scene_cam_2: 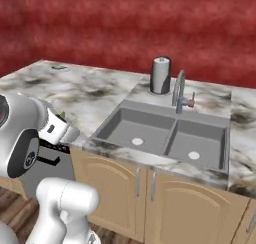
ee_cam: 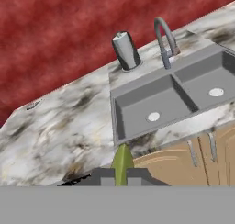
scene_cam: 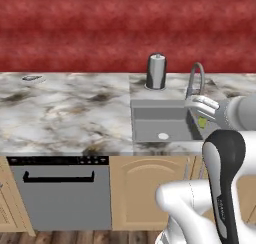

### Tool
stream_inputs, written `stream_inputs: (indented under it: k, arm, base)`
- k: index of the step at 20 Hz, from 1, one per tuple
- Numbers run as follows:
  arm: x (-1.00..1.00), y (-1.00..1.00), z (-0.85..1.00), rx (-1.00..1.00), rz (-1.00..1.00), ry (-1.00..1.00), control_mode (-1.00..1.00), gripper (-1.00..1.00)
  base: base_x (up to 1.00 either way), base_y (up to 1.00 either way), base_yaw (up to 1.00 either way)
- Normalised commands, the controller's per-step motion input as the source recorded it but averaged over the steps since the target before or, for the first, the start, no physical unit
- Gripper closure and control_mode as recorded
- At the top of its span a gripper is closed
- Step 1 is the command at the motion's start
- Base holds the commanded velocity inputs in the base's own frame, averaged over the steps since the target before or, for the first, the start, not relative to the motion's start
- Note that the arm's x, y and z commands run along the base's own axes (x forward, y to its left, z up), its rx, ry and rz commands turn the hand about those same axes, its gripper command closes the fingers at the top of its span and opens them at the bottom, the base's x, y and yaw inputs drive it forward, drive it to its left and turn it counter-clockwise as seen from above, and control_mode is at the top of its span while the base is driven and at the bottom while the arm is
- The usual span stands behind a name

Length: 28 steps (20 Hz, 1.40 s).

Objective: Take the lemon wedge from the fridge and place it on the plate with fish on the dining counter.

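Observation:
My gripper point(ee_cam: 122, 176) is shut on the lemon wedge point(ee_cam: 122, 163), a small yellow-green sliver standing up between the dark fingertips. From the left base camera the wedge point(scene_cam: 202, 122) hangs under the white hand, over the sink's right side. From the right base camera, a green tip of the lemon wedge point(scene_cam_2: 62, 114) pokes out beside the hand. The plate with fish point(scene_cam: 32, 78) lies far left at the back of the dining counter point(scene_cam: 70, 113), well away from the gripper. It also appears as a small plate point(ee_cam: 32, 105) and a small plate point(scene_cam_2: 59, 67). The fridge is out of view.
A grey double sink point(scene_cam_2: 160, 133) is set into the counter, with a curved faucet point(scene_cam_2: 180, 93) and a steel canister point(scene_cam: 156, 71) behind it. Below are a dishwasher point(scene_cam: 62, 193) and tan cabinet doors point(scene_cam: 147, 193). A red wall stands behind the counter.

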Motion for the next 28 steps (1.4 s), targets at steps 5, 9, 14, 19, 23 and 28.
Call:
stream_inputs:
  k: [5, 9, 14, 19, 23, 28]
  arm:
    - [0.0, 0.0, 0.0, 0.0, 0.0, 0.0, 1.0, 1.0]
    - [0.0, 0.0, 0.0, 0.0, 0.0, 0.0, 1.0, 1.0]
    - [0.0, 0.0, 0.0, 0.0, 0.0, 0.0, 1.0, 1.0]
    - [0.0, 0.0, 0.0, 0.0, 0.0, 0.0, 1.0, 1.0]
    - [0.0, 0.0, 0.0, 0.0, 0.0, 0.0, 1.0, 1.0]
    - [0.0, 0.0, 0.0, 0.0, 0.0, 0.0, 1.0, 1.0]
  base:
    - [0.0, 1.0, 0.0]
    - [0.0, 1.0, 0.0]
    - [0.0, 1.0, 0.0]
    - [0.02, 1.0, 0.0]
    - [0.03, 1.0, 0.0]
    - [0.05, 1.0, 0.0]
